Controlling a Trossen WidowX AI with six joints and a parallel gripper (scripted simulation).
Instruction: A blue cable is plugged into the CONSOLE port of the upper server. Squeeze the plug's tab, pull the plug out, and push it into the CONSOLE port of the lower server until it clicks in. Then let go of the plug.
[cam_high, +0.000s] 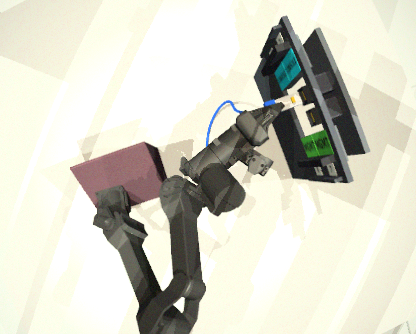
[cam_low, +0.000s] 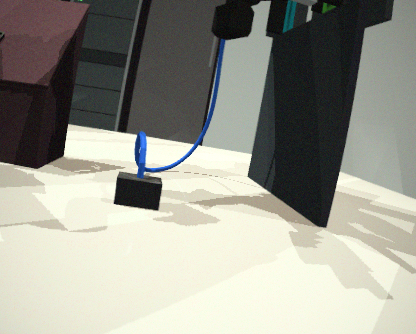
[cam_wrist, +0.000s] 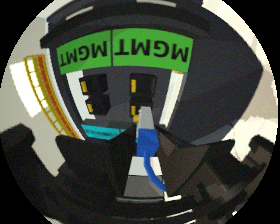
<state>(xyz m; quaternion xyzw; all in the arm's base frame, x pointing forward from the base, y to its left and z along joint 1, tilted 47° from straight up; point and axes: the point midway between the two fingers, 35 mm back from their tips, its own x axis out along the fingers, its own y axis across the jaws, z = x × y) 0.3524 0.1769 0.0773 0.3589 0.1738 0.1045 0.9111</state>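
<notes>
Plug (cam_high: 287, 102) (cam_wrist: 146, 131) (blue-booted) apparently meets a port (cam_wrist: 141, 106).

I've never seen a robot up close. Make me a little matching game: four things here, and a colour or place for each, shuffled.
1. Cable
2. MGMT labels
3. Plug
4. Small block on the table

A. Between the tool's fingers
B. Black
C. Blue, curving up from the small block
D. Green, with dark letters

Pairs: 1-C, 2-D, 3-A, 4-B
</notes>
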